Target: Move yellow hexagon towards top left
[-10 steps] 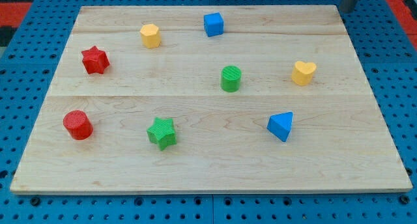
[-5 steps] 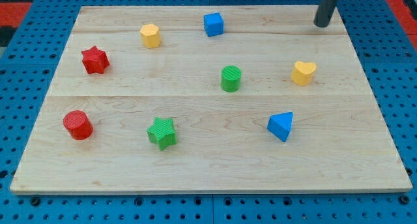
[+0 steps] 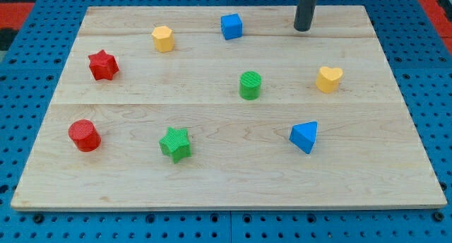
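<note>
Gripper absent: you have bare rod, tip [image 3: 303, 29] near worktop [image 3: 226, 179] top edge. Yellow hexagon [image 3: 162, 39] lies well toward view's left, beyond blue cube [image 3: 231, 26]. Approach from hexagon's lower right.

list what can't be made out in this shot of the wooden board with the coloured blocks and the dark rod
- Dark rod: its upper part and the arm are cut off by the view's top edge; only my tip shows, to the view's right of the blue cube.
- Tip contact: whether it touches the wooden board or hovers above it cannot be told.
- Yellow hexagon: far sides face away from the camera, unseen.
</note>
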Controlling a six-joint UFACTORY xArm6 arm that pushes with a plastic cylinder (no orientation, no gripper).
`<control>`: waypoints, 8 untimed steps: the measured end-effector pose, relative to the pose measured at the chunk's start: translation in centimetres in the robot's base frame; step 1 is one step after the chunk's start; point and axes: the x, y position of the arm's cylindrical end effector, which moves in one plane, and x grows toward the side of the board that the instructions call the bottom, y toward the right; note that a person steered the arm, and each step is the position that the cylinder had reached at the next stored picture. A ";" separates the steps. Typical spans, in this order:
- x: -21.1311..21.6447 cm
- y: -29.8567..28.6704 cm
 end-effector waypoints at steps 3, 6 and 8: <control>5.8 -8.4; 5.2 -17.5; 4.4 -21.9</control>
